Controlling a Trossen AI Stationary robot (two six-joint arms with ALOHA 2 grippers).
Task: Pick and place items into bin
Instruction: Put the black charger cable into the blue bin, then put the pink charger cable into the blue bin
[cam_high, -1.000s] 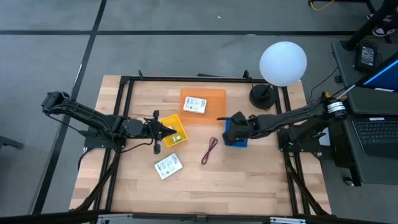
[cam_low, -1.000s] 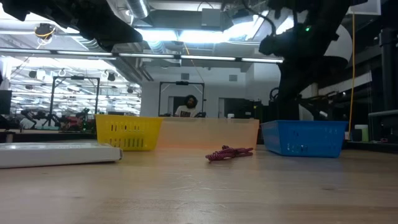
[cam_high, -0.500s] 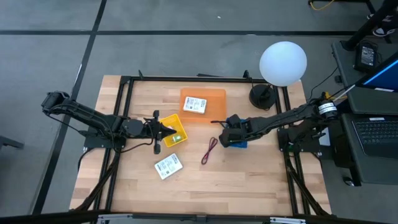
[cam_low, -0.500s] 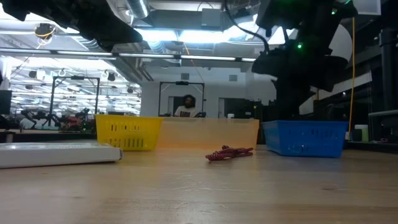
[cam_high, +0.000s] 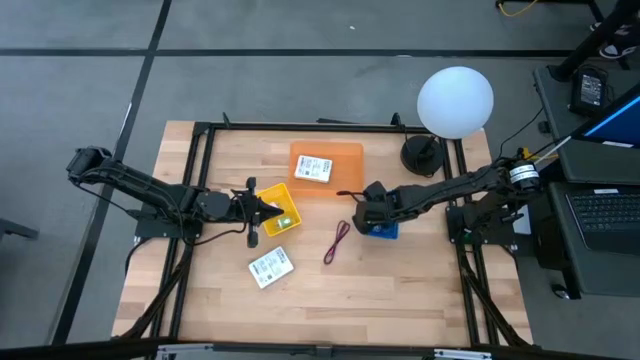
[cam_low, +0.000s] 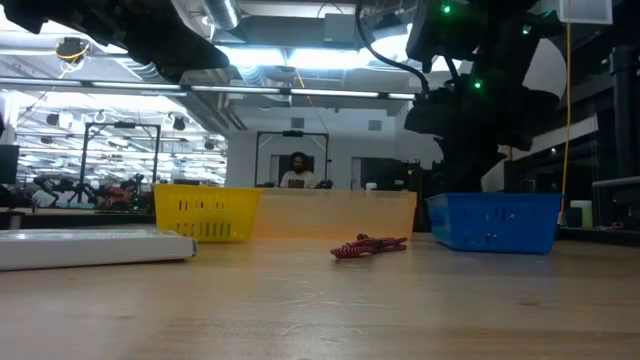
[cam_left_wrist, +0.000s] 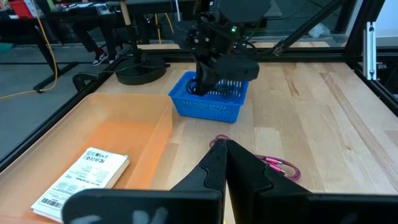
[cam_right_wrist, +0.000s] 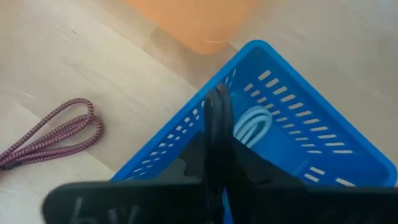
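The dark red looped cord (cam_high: 336, 242) lies flat on the wood between the baskets, and shows in the low view (cam_low: 368, 245) and the right wrist view (cam_right_wrist: 53, 134). One white labelled packet (cam_high: 270, 267) lies on the table near the front. The other packet (cam_high: 313, 168) lies in the orange bin (cam_high: 345, 152). A little green block (cam_high: 285, 221) sits in the yellow basket (cam_high: 272, 195). My left gripper (cam_high: 278, 210) hovers shut over that basket. My right gripper (cam_right_wrist: 216, 102) is just starting to open above the left rim of the blue basket (cam_right_wrist: 292, 155), which holds a white coiled cord (cam_right_wrist: 252, 124).
A white globe lamp (cam_high: 455, 100) on a black base stands at the far right corner. The black frame rails (cam_high: 300, 127) run along the table's edges. Bare wood lies open along the near side. A person (cam_low: 298, 170) shows far behind the table in the low view.
My right gripper has moved down a little toward the blue basket, and has just started to open. The left arm and the loose items have kept still.
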